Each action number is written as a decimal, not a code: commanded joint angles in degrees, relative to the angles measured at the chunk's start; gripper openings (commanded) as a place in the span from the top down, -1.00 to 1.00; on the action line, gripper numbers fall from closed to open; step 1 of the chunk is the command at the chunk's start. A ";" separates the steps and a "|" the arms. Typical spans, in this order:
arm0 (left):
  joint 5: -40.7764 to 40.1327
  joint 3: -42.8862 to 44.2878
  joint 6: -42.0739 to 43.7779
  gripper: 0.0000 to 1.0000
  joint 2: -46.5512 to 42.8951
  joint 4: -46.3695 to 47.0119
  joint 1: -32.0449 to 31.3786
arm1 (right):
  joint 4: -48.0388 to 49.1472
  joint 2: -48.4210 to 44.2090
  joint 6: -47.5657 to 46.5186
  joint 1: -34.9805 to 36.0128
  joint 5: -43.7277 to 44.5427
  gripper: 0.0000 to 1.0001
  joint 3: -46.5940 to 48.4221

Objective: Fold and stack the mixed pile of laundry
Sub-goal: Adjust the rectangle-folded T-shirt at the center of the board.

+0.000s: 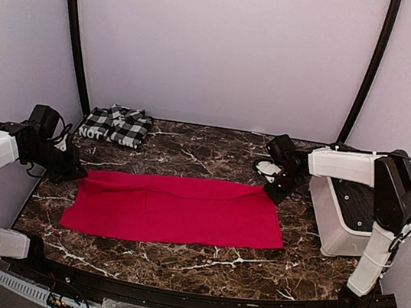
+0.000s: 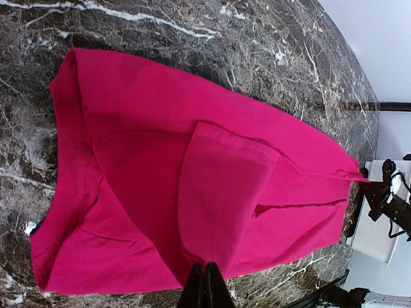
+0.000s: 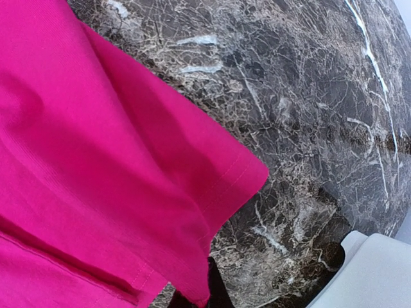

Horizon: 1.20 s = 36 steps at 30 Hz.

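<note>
Red garment (image 1: 174,210) lies spread on the table (image 1: 174,262) seen from above, with the checked garment (image 1: 117,124) folded beyond its far-left corner. At the left wrist, the left fingers (image 2: 196,292) pinch closed on a loose red flap, which may drag unevenly. At the right wrist, the right fingers (image 3: 217,292) clamp only the hem's edge and could slip off.

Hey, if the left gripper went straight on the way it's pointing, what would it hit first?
The red garment. The left gripper is shut on its edge, and the cloth lies spread directly ahead; the marble table comes only beyond it, though depth is hard to judge.
</note>
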 commanded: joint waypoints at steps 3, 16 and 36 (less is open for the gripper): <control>-1.98 2.53 -0.93 1.00 -1.85 -6.89 -1.23 | -0.46 -0.86 0.64 0.59 3.48 1.00 0.04; -2.02 3.28 0.61 1.00 -1.62 -10.62 -1.28 | -0.16 0.46 1.49 0.94 5.54 1.00 -2.15; -3.67 1.95 3.65 1.00 -0.07 -17.53 -7.21 | -6.23 1.56 8.22 2.79 12.96 0.94 -3.99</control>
